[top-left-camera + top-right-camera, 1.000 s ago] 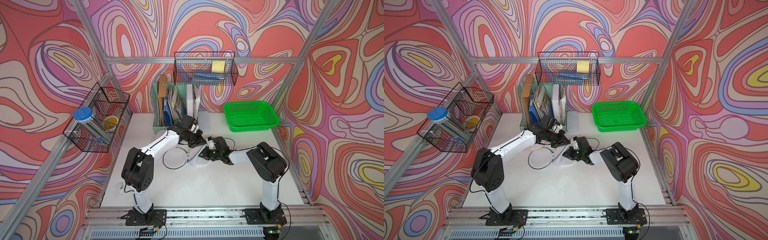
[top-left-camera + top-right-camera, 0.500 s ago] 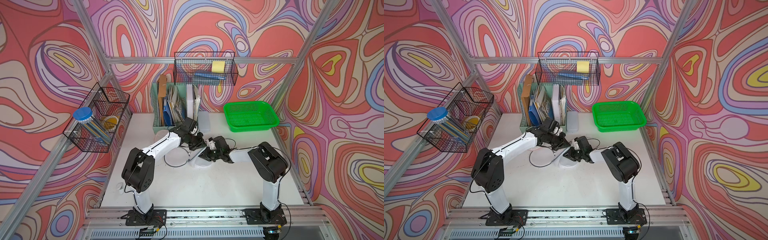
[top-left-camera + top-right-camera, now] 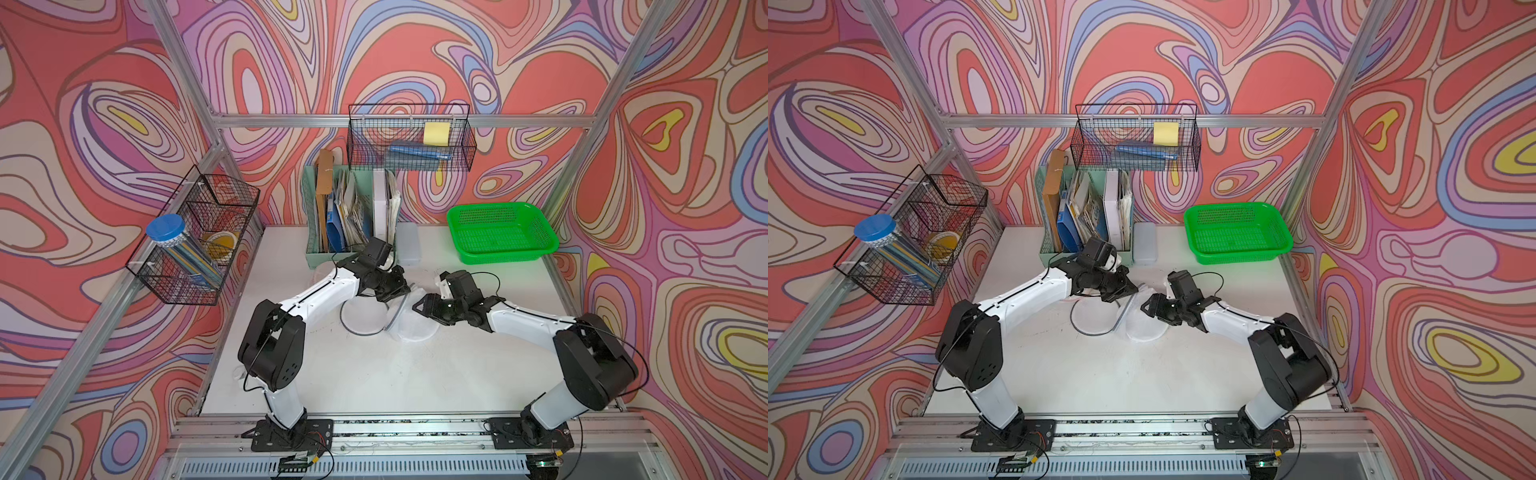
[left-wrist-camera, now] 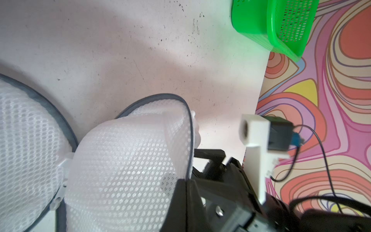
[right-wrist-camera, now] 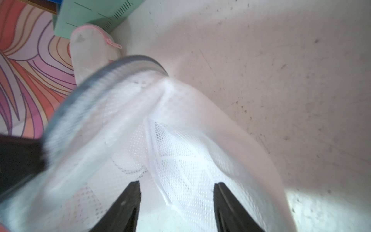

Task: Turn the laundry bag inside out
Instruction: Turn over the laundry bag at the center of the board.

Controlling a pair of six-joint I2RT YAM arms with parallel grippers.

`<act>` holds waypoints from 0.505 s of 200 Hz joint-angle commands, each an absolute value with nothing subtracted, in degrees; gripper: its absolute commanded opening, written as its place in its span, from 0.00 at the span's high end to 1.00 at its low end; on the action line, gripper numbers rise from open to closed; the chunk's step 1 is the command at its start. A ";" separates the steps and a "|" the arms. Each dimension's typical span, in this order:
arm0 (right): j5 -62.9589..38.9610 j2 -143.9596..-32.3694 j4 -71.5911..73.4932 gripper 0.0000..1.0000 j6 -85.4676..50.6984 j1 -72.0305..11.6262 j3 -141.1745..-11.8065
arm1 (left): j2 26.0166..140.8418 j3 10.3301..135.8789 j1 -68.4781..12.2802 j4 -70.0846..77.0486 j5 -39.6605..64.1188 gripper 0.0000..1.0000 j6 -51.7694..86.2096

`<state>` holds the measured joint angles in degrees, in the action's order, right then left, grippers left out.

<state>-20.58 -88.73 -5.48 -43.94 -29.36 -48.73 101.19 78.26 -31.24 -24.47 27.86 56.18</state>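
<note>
Far left on the wall you have a wire basket [image 3: 178, 286] with a blue-lidded jar [image 3: 166, 228] in it. At the back of the bench [image 3: 374, 374] stands a mint file rack [image 3: 316, 257]. The right wrist view shows a small pink-zipped pouch [image 5: 90, 48] lying just beside it.

Next along, your left fingers [image 3: 398, 292] are raised well over mid bench. They are pressed together on the grey-zipped rim of the bag [image 3: 415, 330], holding that edge up off the bench. In the left wrist view the white mesh bulges up in front of the camera and the fingers themselves show plainly.

The bag sits mid bench between the two arms. A grey loop of its rim lies flat toward the left arm and a round white panel lies flat toward the right arm. The mesh rises between them to the left fingers.

Your right fingers [image 3: 419, 307] are at the bag's right side, spread apart. Mesh lies under and between them, but nothing is pinched.

Well apart, at the back right, sits the green basket [image 3: 507, 255].
</note>
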 commanded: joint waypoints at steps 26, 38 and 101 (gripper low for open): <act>-20.45 -81.30 -6.70 0.40 -41.62 -31.07 -49.01 | 101.92 77.86 -32.51 -19.76 27.24 1.00 60.38; -20.75 -81.90 -5.87 0.40 -41.93 -32.57 -49.89 | 102.57 77.96 -32.81 -19.12 28.03 1.00 60.97; -21.31 -87.54 -2.07 0.39 -43.34 -35.29 -53.38 | 102.70 77.62 -33.58 -19.62 27.52 1.00 61.28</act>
